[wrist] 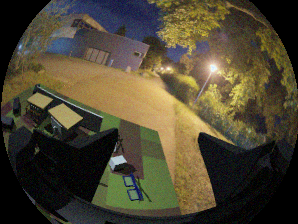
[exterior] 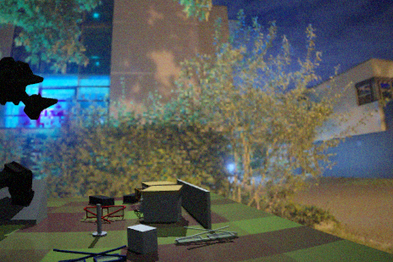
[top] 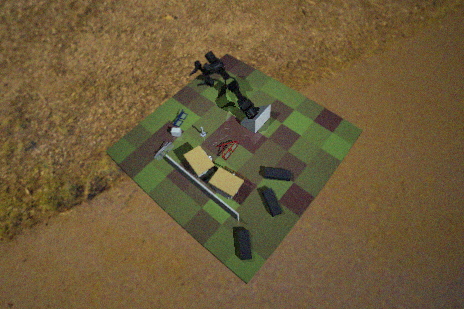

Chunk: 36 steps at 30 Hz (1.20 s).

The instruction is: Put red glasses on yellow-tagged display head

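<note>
The red glasses lie flat on the checkered mat, in front of the arm's base; they also show in the exterior view. Two grey blocks with tan-yellow tops stand side by side just beyond them, against a low white wall. I cannot make out a head shape or a yellow tag on either. My gripper is open and empty, raised high over the mat's far corner, well away from the glasses. It shows as a dark shape in the exterior view. In the wrist view the fingers stand wide apart.
Blue glasses and a small white cube lie below the gripper, also in the wrist view. A short post and grey glasses are nearby. Three dark boxes lie on the mat's near side.
</note>
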Motion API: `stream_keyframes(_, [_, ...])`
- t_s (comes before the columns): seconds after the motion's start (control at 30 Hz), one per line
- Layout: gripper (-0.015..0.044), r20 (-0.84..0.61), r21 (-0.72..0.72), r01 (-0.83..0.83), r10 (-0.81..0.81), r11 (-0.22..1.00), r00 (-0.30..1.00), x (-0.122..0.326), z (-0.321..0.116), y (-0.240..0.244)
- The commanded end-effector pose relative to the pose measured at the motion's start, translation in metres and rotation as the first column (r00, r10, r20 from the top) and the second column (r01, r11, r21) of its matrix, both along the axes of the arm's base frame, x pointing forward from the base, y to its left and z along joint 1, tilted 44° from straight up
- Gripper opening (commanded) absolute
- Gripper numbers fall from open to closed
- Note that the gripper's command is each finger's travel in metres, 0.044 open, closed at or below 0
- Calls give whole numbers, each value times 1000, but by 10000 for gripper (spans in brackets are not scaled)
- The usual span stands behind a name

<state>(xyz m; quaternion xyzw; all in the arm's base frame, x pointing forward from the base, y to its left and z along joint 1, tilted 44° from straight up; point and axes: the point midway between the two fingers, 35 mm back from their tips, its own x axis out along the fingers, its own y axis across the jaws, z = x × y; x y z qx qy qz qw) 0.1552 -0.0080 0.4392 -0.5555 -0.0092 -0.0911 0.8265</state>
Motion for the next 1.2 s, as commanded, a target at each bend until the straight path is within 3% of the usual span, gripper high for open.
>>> stream_keyframes(0.0, [426, 0, 0, 0, 0, 1000, 1000, 0, 0, 0])
stream_keyframes(0.23, [440, 0, 0, 0, 0, 1000, 1000, 0, 0, 0])
stream_keyframes(0.33, [361, -15, 31, -4, 4, 1000, 1000, 11, -8, 16])
stream_keyframes(0.53, [204, -197, 51, -10, 20, 999, 980, 64, -58, 86])
stream_keyframes(0.83, [200, -503, 111, 139, -65, 984, 862, 123, -174, 133])
stream_keyframes(1.17, [200, -762, 67, 497, -277, 865, 585, 139, -312, 122])
